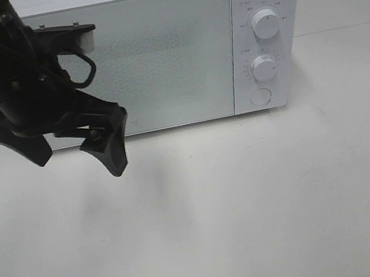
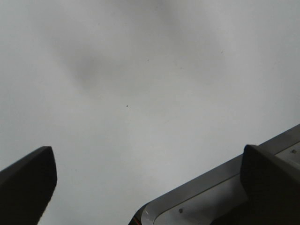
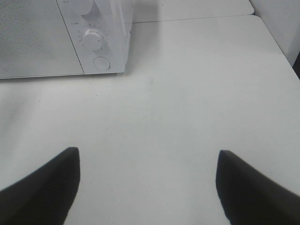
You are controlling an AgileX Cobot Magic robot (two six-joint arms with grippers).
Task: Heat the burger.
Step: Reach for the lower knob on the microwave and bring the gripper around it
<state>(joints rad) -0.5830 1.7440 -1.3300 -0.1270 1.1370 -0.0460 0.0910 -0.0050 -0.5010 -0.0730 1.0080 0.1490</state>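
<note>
while left gripper [image 1: 79, 163] gapes, burger seems hidden.

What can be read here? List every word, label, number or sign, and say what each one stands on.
No text here is legible.
Small dark markings around the upper knob of the microwave: too small and blurred to read.
Small dark markings around the lower knob: also too small and blurred to read.
The table: no writing visible.

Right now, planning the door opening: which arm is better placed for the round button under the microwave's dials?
Probably right: the right gripper, open, faces the button across the table; the left gripper hangs at the door's opposite side.
</note>
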